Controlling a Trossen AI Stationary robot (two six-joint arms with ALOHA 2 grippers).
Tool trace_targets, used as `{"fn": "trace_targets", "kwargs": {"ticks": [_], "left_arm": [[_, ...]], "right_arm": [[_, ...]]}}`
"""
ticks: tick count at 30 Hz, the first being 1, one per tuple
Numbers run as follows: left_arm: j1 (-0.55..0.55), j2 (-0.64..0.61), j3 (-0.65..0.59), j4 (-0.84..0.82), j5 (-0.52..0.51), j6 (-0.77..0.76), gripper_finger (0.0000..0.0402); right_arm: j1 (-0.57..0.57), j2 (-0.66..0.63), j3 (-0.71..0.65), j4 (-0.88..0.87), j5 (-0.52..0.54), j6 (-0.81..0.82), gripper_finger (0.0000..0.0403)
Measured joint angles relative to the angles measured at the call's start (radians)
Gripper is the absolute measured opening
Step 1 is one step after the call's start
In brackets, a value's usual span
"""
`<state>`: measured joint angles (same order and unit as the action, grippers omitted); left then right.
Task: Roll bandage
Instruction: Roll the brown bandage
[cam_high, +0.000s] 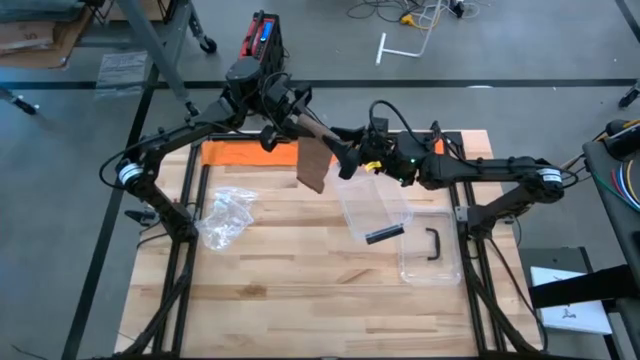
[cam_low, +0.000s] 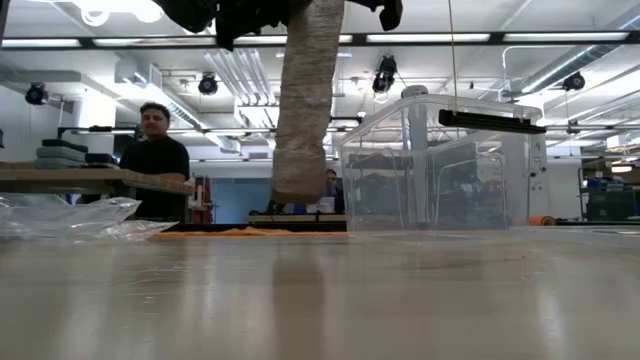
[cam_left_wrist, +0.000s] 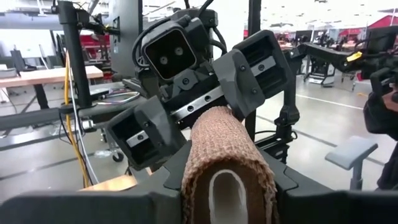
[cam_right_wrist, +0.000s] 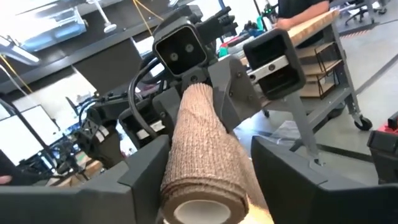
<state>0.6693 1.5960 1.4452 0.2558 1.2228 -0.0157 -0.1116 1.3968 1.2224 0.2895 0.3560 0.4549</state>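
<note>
Bandage (cam_high: 312, 163) roll spans between both grippers above the tabletop (cam_high: 300, 270): left gripper (cam_high: 292, 118) clamps one end, right gripper (cam_high: 347, 152) fingers bracket the other, grip unclear; tail hangs below.

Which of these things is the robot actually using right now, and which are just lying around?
In use:
bandage, held up between the arms
left gripper, holding its roll end
right gripper, at the roll

Lying about:
clear plastic box
box lid
crumpled plastic bag
orange cloth
</note>
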Motion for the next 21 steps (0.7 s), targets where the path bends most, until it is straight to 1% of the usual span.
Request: {"fn": "trace_targets", "kwargs": {"ticks": [6,9,13,17,21], "left_arm": [[0.0,0.0,0.0,0.004,-0.002,0.008,0.0115],[0.0,0.0,0.0,0.006,-0.002,-0.001,0.0122],[0.0,0.0,0.0,0.006,-0.002,-0.051,0.013],[0.0,0.0,0.0,-0.012,-0.002,-0.082,0.0142],[0.0,-0.001,0.0,-0.03,-0.002,-0.14,0.016]], "right_arm": [[0.0,0.0,0.0,-0.02,-0.008,-0.017,0.0179],[0.0,0.0,0.0,-0.022,-0.009,-0.075,0.0159],[0.0,0.0,0.0,-0.023,-0.009,-0.124,0.0138],[0.0,-0.005,-0.001,-0.031,-0.008,-0.18,0.0123],[0.0,-0.01,-0.002,-0.035,-0.008,-0.24,0.0119]]}}
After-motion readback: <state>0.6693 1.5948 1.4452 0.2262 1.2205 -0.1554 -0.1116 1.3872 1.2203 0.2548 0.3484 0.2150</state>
